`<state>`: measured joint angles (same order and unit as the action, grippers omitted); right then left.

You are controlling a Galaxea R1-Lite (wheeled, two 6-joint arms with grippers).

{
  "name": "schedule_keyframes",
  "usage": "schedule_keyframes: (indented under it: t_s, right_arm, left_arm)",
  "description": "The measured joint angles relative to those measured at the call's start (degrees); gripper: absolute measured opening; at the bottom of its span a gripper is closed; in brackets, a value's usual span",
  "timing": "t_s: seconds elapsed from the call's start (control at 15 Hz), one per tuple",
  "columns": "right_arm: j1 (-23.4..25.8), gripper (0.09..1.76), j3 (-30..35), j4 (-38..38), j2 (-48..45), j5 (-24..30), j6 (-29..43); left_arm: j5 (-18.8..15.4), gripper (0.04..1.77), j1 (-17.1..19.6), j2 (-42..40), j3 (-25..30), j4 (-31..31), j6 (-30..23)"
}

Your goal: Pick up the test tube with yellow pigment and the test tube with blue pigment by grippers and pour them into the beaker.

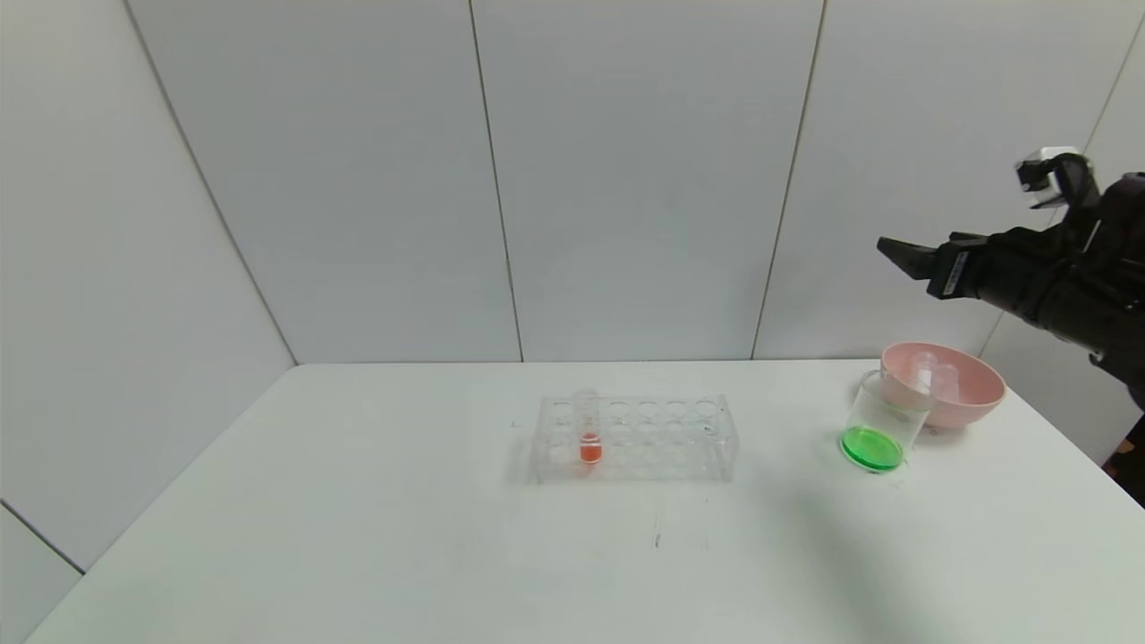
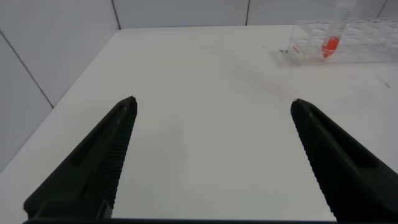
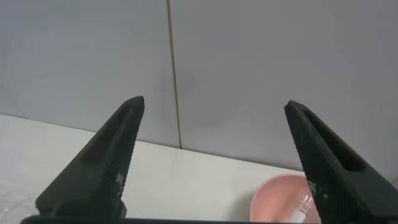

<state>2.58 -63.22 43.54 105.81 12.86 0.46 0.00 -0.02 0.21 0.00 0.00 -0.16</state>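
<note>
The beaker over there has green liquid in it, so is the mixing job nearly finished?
It looks essentially done. The beaker holds green liquid, which fits yellow and blue having been poured together. Clear empty tubes lie in the pink bowl. Only the red-orange tube stands in the rack. Nothing is in hand: the right tool is raised and open, the left tool open over the table. Nothing obvious remains.
</note>
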Motion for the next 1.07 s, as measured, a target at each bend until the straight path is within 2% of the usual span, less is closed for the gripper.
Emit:
schedule_keyframes:
  t_s: [0.47,0.8,0.93,1.07]
  right_arm:
    - [0.33,1.67,20.83,0.20,-30.12,-0.55,0.00]
    - [0.61,1.69,31.67,-0.96,-54.71,-0.96,1.08]
    - [0.77,1.69,34.39,-3.91,-64.23,-1.07,1.19]
    - [0.83,1.70,35.80,-9.94,-73.05,-1.07,1.21]
  left_arm:
    - [0.00,1.76,0.00,0.00,0.00,0.00,0.00]
    - [0.00,1.76,0.02,0.00,0.00,0.00,0.00]
    - [0.00,1.76,0.02,0.00,0.00,0.00,0.00]
    - [0.00,1.76,0.02,0.00,0.00,0.00,0.00]
